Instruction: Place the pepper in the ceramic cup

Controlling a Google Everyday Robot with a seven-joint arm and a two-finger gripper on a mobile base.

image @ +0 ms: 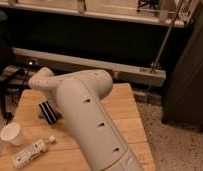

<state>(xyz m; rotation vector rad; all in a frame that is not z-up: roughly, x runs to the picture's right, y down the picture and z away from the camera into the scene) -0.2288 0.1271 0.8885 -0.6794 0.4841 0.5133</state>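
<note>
I see the plain white tapered ceramic cup (11,134) upright by the wooden table's (130,117) left edge. I can't spot the pepper. The gripper is hidden behind the white arm (95,125).

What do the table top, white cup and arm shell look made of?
The table top looks like pale matte wood, board lines showing. The ceramic cup is plain smooth white; ceramic or paper, the look leaves it open. The arm shell seems smooth off-white moulded plastic with small slots. The gripper is hidden behind the arm.
</note>
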